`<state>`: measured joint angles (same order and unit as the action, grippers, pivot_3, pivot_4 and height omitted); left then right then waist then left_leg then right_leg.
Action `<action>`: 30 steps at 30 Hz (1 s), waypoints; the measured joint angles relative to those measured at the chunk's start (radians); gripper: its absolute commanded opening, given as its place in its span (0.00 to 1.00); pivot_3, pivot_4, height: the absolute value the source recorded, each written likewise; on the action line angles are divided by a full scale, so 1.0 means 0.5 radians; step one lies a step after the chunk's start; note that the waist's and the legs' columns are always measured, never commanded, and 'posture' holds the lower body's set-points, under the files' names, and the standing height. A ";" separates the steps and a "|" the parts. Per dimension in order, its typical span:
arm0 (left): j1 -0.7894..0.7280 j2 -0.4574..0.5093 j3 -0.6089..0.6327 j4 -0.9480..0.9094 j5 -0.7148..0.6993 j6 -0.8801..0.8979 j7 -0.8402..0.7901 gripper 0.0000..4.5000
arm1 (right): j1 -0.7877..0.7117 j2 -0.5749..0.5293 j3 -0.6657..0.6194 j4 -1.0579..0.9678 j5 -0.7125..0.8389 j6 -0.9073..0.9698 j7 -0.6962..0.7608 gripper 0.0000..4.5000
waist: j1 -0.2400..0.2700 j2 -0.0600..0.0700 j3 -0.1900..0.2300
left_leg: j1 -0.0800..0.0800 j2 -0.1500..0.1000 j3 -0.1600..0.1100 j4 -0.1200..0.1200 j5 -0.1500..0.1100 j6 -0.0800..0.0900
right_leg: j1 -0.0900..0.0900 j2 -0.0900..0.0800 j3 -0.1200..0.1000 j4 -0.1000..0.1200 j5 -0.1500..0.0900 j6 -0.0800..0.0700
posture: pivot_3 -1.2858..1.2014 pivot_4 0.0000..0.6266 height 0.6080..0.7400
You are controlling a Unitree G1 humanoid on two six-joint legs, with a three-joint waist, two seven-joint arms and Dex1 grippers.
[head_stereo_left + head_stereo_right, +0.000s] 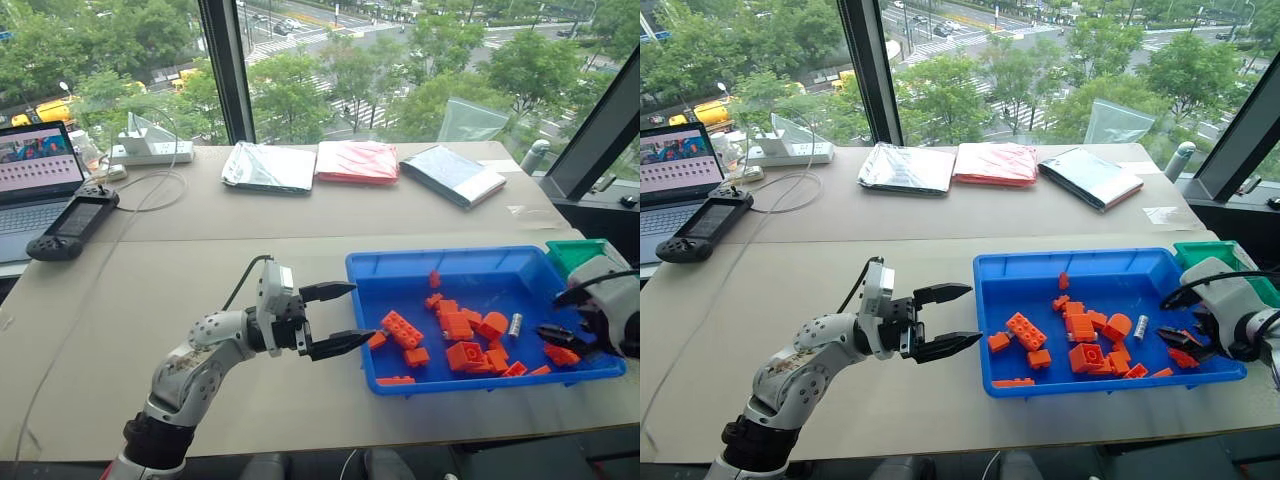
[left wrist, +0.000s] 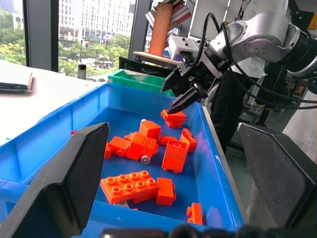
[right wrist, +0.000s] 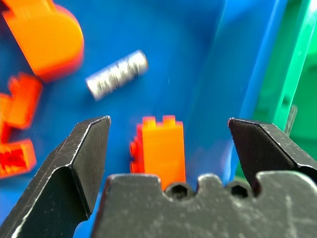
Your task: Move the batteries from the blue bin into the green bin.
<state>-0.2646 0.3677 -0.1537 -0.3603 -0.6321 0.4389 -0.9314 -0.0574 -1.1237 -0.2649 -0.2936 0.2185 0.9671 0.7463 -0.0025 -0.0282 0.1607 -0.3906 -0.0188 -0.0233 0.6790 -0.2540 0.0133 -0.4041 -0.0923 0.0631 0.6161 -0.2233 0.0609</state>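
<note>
Right tool (image 3: 168, 134) spread wide over blue bin (image 1: 470, 268), nothing gripped; batteries partly hidden among bricks (image 1: 460, 340). Left tool (image 1: 340, 318) parted, empty.

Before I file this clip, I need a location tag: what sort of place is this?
Probably an upper-floor office or lab used for robot trials. Big windows overlook treetops and streets; the table holds a laptop, a power strip and a handheld controller.

Beige table (image 1: 260, 250) carries the blue bin (image 1: 440, 268), green bin (image 1: 572, 254), three pouches (image 1: 355, 165), laptop (image 1: 35, 180), handheld controller (image 1: 72, 225).
</note>
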 measured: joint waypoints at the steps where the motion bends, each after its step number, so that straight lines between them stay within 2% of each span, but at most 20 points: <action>1: 0.000 0.000 0.001 0.001 0.000 0.000 0.001 1.00 | -0.020 0.001 0.055 0.034 -0.005 -0.042 0.013 0.99 | 0.003 0.000 0.000 | 0.000 0.000 0.000 0.000 0.000 0.000 | 0.000 0.000 0.000 0.000 0.000 0.000 | 0.52 0.24 1.00; 5: -0.004 -0.003 0.000 0.003 0.001 0.000 0.002 1.00 | -0.131 0.038 0.206 0.201 -0.017 -0.103 0.021 0.99 | 0.001 0.001 0.000 | 0.000 0.000 0.000 0.000 0.000 0.000 | 0.000 -0.001 0.000 0.000 0.000 0.000 | 0.52 0.24 1.00; 12: 0.002 -0.004 0.002 0.002 0.002 0.000 0.018 1.00 | -0.278 0.129 0.299 0.397 -0.033 -0.104 -0.027 0.99 | -0.005 0.002 0.000 | 0.000 0.000 0.000 -0.001 0.000 0.000 | -0.001 0.000 0.000 0.000 0.000 0.000 | 0.52 0.24 1.00; 15: 0.010 -0.005 0.001 -0.004 0.002 0.000 0.029 1.00 | -0.373 0.249 0.370 0.459 -0.032 -0.104 -0.044 0.99 | -0.016 0.002 0.000 | 0.000 0.000 -0.001 0.000 0.000 0.000 | 0.000 0.000 0.000 0.001 0.001 0.000 | 0.52 0.24 1.00; 22: 0.012 -0.002 0.002 -0.013 0.002 0.000 0.040 1.00 | -0.465 0.280 0.425 0.614 -0.075 -0.162 -0.073 0.99 | -0.017 0.002 0.000 | 0.001 0.000 -0.001 0.000 0.000 0.000 | 0.001 0.000 0.000 0.000 0.001 0.000 | 0.52 0.24 1.00; 25: 0.012 -0.002 0.001 -0.034 0.001 0.001 0.048 1.00 | -0.475 0.280 0.429 0.652 -0.082 -0.185 -0.069 0.84 | -0.017 0.002 0.000 | 0.001 0.000 -0.001 0.000 0.000 0.000 | 0.001 0.000 0.000 0.000 0.001 0.000 | 0.52 0.24 1.00; 30: 0.012 -0.002 0.001 -0.036 0.001 0.005 0.058 1.00 | -0.460 0.280 0.440 0.654 -0.082 -0.205 -0.052 0.45 | -0.017 0.002 0.000 | 0.001 0.000 -0.001 0.000 0.000 0.000 | 0.001 0.000 0.000 0.000 0.001 0.000 | 0.52 0.24 1.00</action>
<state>-0.2585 0.3665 -0.1531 -0.3783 -0.6315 0.4416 -0.9026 -0.2875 -0.9837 -0.0447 0.0334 0.1775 0.8645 0.7202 -0.0108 -0.0269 0.1606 -0.3899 -0.0188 -0.0237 0.6791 -0.2540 0.0133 -0.4035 -0.0924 0.0631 0.6163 -0.2229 0.0609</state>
